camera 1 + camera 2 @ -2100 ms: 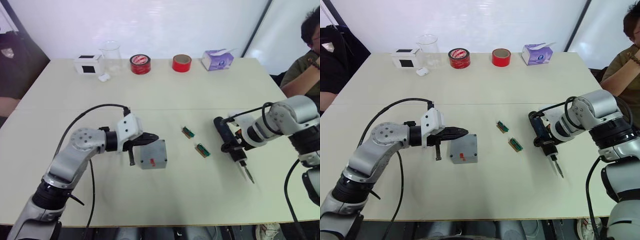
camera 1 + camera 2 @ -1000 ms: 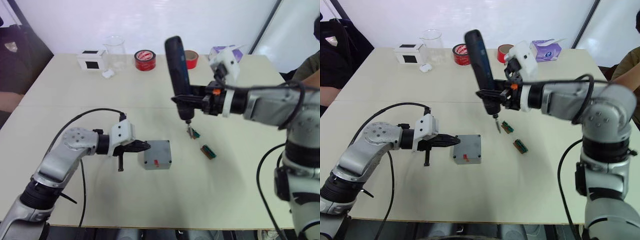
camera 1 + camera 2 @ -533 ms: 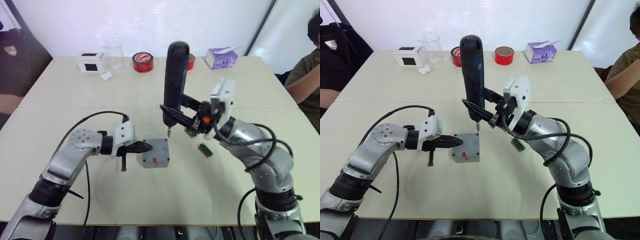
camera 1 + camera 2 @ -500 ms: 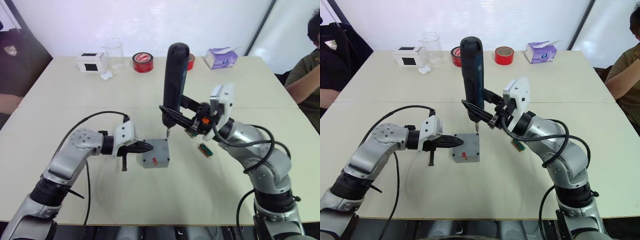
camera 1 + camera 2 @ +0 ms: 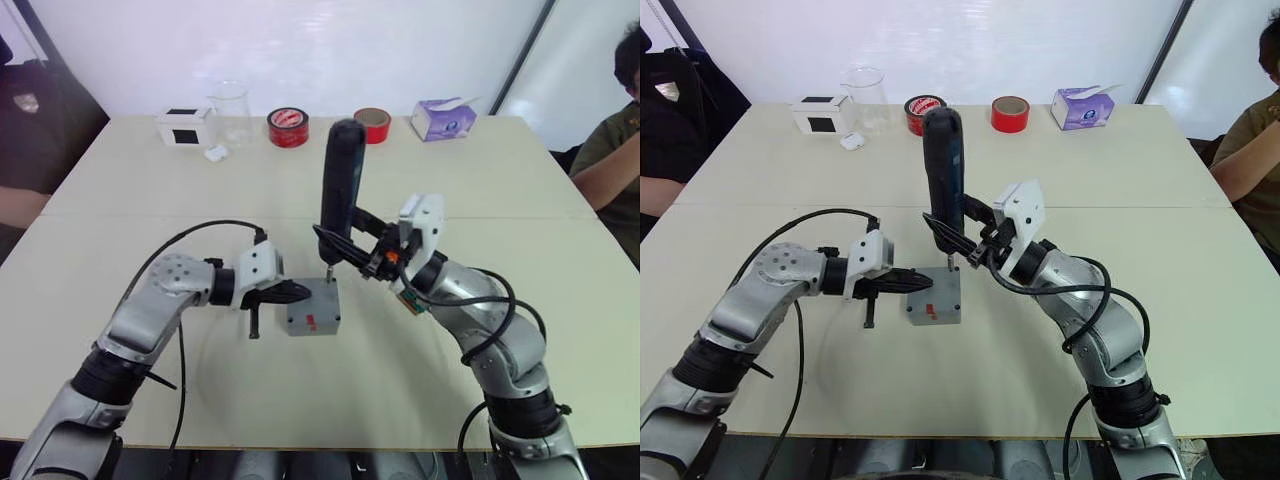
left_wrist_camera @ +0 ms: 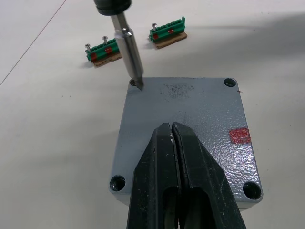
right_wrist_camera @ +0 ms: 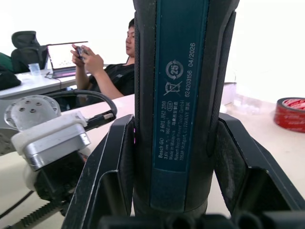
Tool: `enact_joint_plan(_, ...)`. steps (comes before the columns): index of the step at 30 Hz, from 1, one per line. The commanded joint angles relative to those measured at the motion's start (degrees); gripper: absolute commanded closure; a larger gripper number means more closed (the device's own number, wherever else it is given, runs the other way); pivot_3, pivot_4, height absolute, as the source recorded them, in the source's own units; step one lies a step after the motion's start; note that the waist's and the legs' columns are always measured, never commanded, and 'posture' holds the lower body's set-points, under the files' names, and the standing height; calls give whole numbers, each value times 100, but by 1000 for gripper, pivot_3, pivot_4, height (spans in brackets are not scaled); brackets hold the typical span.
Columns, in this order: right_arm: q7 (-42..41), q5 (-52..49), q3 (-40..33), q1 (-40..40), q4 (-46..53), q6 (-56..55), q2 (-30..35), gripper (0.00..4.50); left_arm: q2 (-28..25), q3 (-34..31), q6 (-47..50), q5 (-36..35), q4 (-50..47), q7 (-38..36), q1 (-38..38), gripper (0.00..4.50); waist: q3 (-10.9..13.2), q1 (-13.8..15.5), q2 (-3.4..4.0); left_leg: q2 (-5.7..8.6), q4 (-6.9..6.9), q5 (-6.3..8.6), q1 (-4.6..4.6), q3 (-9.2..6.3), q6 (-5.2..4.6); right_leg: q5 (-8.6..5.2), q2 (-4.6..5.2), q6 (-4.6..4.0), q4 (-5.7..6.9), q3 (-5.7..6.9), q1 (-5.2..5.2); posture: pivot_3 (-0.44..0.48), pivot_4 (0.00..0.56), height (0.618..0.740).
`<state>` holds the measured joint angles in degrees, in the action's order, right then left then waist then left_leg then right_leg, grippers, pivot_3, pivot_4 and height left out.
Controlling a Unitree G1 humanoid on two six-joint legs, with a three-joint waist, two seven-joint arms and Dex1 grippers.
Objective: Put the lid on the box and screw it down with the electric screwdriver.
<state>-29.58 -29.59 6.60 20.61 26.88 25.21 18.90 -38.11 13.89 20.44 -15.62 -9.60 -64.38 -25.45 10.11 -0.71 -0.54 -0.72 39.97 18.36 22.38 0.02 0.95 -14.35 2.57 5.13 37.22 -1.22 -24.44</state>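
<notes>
The grey box (image 5: pixel 313 310) sits mid-table with the lid (image 6: pixel 190 114) on top, corner screw holes showing and a red mark near one edge. My left gripper (image 6: pixel 171 126) is shut, its tips lying on the lid from the left side (image 5: pixel 303 292). My right gripper (image 5: pixel 347 246) is shut on the electric screwdriver (image 5: pixel 340 185), which stands upright over the box. Its black and blue body fills the gap between the fingers (image 7: pixel 114 162). The metal bit (image 6: pixel 129 52) comes down at a slant, with its tip just beside the lid's far corner hole.
Two green terminal blocks (image 6: pixel 102 51) (image 6: pixel 167 33) lie to the right of the box. Along the far edge stand a white box (image 5: pixel 182 126), a glass beaker (image 5: pixel 230 105), two red tape rolls (image 5: pixel 287 127) (image 5: pixel 372 124) and a tissue pack (image 5: pixel 441 118). A person (image 5: pixel 610 150) sits at right.
My right arm has swung the screwdriver up from the right side of the table, stood it upright and lowered its bit onto the lid's corner. The left gripper has stayed at the box.
</notes>
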Motion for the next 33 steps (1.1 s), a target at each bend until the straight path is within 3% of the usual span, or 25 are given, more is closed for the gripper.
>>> enact_joint_plan(1, -73, 95, -60, -9, 125, -253, -28, 2775, -36, 119, 44, 157, 101, -15, 52, 4500, 0, 0, 0, 0, 0, 0, 0, 0, 0, 0, 0, 0, 0, 0, 0, 0, 150, 739)
enact_joint_plan(20, -273, 313, 260, -370, -197, 40, 39, 2775, -32, 211, -57, 253, 161, -15, 140, 4500, -18, -1, 1, 0, 0, 0, -14, 0, 0, 0, 0, 0, 0, 0, 15, 0, 150, 739)
enact_joint_plan(26, -18, 239, 311, -406, -302, 704, 61, 2775, -42, 259, -12, 316, 187, 5, 208, 4500, -52, -11, -7, -5, -32, 1, -117, 0, -2, -20, 0, -26, -23, 0, 112, 0, 150, 739)
enact_joint_plan(33, 131, 266, 351, -373, -379, 987, 59, 2775, -19, 288, -20, 337, 227, 25, 220, 4500, -102, -9, -14, -8, -80, 1, -173, 1, -2, -35, 0, -44, -23, -3, 139, 0, 150, 739)
